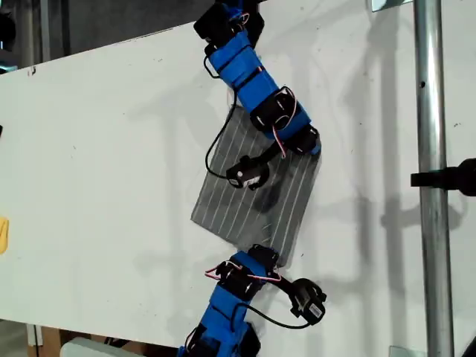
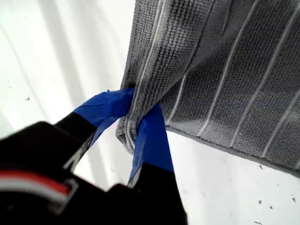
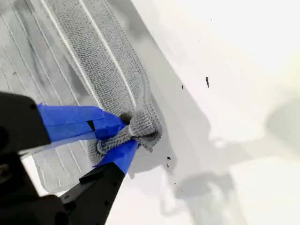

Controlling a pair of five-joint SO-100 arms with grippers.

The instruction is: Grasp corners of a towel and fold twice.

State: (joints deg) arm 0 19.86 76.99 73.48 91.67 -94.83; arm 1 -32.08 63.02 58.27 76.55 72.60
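The grey striped towel point(image 1: 238, 204) lies on the white table point(image 1: 97, 149) in the middle of the exterior view. My first gripper point(image 1: 262, 256), on the arm at the exterior view's bottom, is shut on the towel's near corner point(image 2: 129, 136), and its blue fingertips point(image 2: 152, 136) pinch bunched cloth. The towel point(image 2: 234, 70) rises from that grip in doubled layers. My second gripper point(image 1: 311, 145), on the arm from the exterior view's top, is shut on the far right corner point(image 3: 143, 129). That gripper point(image 3: 124, 133) holds the corner slightly off the table, with the towel point(image 3: 93, 56) stretching away behind it.
A vertical metal pole point(image 1: 430, 178) with a black clamp point(image 1: 446, 178) stands at the exterior view's right. A yellow object point(image 1: 4, 234) pokes in at that view's left edge. Black cables trail from both arms.
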